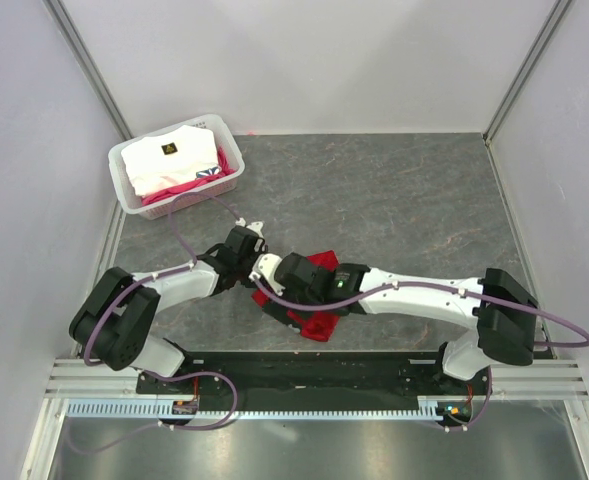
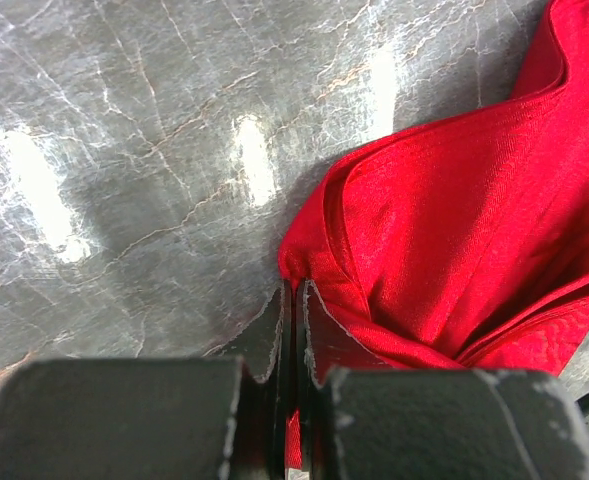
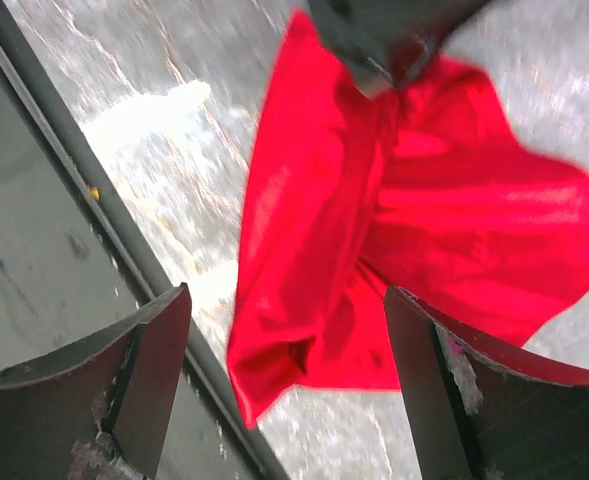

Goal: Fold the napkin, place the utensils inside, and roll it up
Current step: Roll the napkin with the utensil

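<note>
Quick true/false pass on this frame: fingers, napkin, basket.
1. The left fingers are shut on an edge of the napkin. True.
2. The right fingers clamp the napkin. False: they stand open and grip nothing.
3. The napkin is in the basket. False: it is bunched on the table, under the two wrists.
4. The basket holds white and pink fabric. True.

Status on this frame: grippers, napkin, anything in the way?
Left gripper shut on napkin corner. Right gripper open over it, empty. Napkin crumpled. Basket far off, clear.
</note>
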Controlling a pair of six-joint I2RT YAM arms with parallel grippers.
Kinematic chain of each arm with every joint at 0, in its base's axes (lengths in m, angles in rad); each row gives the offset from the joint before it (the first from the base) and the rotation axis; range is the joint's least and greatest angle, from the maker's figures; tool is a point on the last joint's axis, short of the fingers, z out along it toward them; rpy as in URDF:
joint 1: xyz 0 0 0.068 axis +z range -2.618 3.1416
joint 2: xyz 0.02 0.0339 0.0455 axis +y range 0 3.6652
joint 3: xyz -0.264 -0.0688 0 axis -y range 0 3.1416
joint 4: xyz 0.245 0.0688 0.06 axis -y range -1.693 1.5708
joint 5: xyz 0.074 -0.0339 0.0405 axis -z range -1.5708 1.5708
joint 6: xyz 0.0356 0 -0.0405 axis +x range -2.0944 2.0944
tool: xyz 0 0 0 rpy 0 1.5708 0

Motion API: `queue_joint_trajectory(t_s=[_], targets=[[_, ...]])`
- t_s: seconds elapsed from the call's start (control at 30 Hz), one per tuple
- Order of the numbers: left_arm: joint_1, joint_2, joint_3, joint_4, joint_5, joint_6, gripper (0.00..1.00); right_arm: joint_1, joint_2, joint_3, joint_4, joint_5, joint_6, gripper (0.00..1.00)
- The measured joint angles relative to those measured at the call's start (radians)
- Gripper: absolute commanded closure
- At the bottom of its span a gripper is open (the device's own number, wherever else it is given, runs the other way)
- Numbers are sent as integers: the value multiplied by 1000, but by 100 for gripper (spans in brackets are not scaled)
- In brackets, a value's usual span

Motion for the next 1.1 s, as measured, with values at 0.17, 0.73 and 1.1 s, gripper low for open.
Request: queue_joint_trajectory(t_s=[0.17, 0.73, 1.1], targets=[[2, 7, 10, -14, 10, -10, 98, 103, 22, -37, 114, 162, -8, 14], [20, 13, 15, -37, 71, -33, 98, 134, 144, -169, 327, 228, -16, 23], [24, 13, 15, -44, 82, -33, 98, 98, 179, -188, 380, 138, 27, 57]])
